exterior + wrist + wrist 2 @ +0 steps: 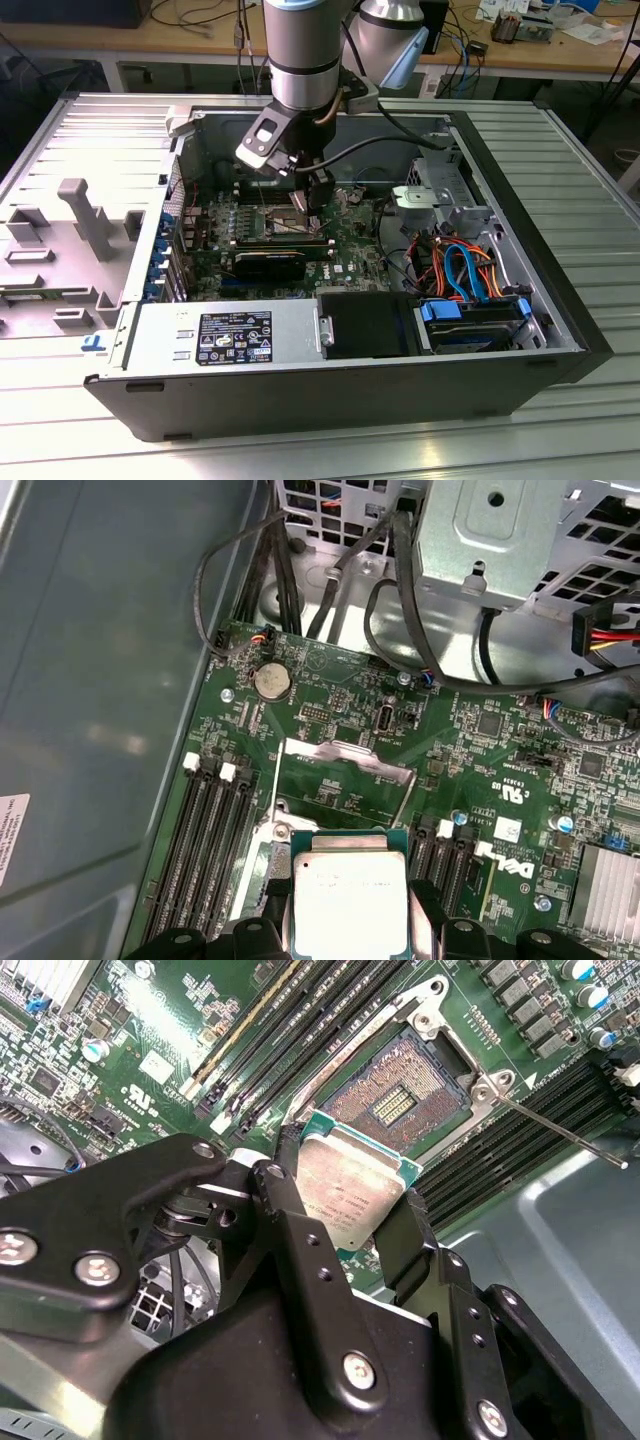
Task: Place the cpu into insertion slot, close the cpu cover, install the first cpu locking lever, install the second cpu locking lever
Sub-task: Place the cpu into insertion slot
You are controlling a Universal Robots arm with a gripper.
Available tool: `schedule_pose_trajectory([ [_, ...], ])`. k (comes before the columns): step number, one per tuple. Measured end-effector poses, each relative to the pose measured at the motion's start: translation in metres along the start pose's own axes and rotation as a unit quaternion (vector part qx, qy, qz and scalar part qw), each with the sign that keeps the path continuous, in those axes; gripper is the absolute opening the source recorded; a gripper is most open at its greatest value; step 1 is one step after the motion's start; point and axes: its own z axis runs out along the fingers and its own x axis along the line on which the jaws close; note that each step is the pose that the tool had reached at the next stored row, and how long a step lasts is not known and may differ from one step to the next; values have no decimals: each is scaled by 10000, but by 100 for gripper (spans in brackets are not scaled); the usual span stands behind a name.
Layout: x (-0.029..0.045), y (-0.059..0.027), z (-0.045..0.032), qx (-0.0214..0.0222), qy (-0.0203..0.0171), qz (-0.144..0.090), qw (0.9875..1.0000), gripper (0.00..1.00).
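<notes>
In the exterior view, the computer case is lying open, with the arm reaching down over the green motherboard. The gripper is clamping the cpu by two opposite edges, holding it close to the bare insertion slot, not seated in it. In the first wrist view, the cpu cover is standing raised.

Black gripper is clamping the silvery cpu by two opposite edges, holding it over the green motherboard; the cpu cover is standing open just beyond it.
</notes>
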Motion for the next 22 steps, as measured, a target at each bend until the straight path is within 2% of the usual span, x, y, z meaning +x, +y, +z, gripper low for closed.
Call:
schedule_pose_trajectory([
  [22, 0, 0, 2, -4, -14, 188, 9998, 55],
])
